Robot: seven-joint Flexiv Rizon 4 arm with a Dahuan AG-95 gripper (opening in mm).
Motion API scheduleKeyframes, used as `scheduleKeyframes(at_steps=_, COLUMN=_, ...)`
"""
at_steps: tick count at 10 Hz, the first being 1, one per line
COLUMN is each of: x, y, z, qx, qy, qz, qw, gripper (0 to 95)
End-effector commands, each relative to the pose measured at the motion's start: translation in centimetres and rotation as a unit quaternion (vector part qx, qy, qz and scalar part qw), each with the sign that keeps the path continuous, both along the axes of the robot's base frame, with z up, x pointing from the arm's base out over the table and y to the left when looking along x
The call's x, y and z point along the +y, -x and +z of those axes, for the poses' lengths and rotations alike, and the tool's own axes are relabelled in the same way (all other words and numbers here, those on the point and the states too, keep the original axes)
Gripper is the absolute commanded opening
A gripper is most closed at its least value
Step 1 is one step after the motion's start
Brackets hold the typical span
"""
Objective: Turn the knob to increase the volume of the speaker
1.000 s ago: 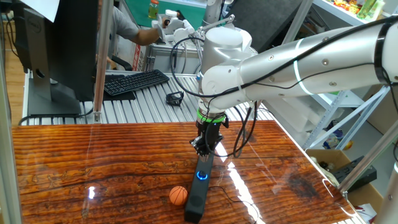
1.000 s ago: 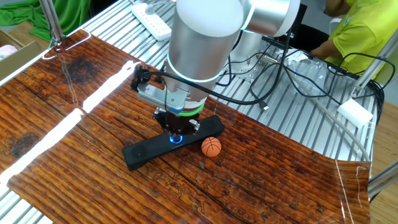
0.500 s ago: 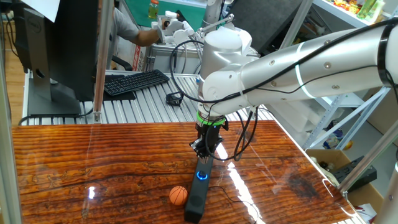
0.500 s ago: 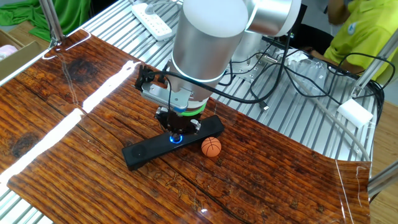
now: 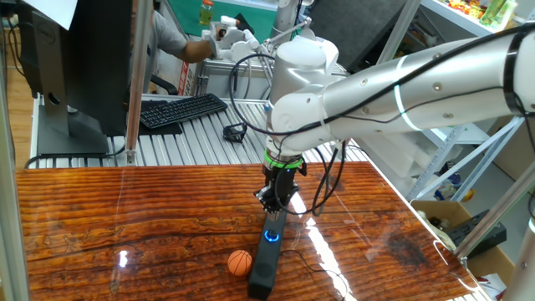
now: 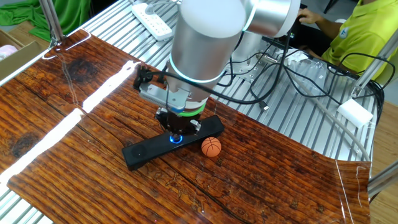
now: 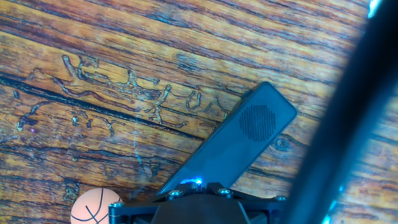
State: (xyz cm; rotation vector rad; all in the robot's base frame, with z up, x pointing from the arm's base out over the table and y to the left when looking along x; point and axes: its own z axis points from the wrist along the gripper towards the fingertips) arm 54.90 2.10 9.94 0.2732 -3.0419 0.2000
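Speaker (image 6: 169, 144) lies beside the orange ball (image 6: 211, 146); knob (image 6: 176, 139) glows mid-bar. Gripper (image 6: 178, 131) sits over it, wrist much the same as earlier, no turning visible; fingers are closed.

My table (image 5: 125, 217) is wood with a strong dark grain, varnished so glossy that it throws back white glare. The speaker (image 7: 236, 146) on it looks like matt black plastic, smooth, with a finely perforated round grille. The ball (image 6: 211, 146) beside it is orange and looks rubbery. My arm (image 5: 401, 79) has a smooth, satin white shell. Behind the wood runs ribbed bare metal (image 6: 292, 106), dull silver.
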Motion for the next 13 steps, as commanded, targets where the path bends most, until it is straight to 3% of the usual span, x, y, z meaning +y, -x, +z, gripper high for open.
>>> scheduleKeyframes(at_steps=1, x=0.1, y=0.0, z=-0.4, qx=-0.006, qy=-0.003, qz=-0.010, qw=0.9999, gripper=0.0)
scheduleKeyframes(at_steps=6, x=0.2, y=-0.2, z=-0.6, qx=-0.007, qy=-0.010, qz=-0.017, qw=0.9998, gripper=0.0)
scheduleKeyframes(at_steps=13, x=0.4, y=-0.5, z=-1.5, qx=-0.018, qy=-0.018, qz=-0.021, qw=0.9995, gripper=0.0)
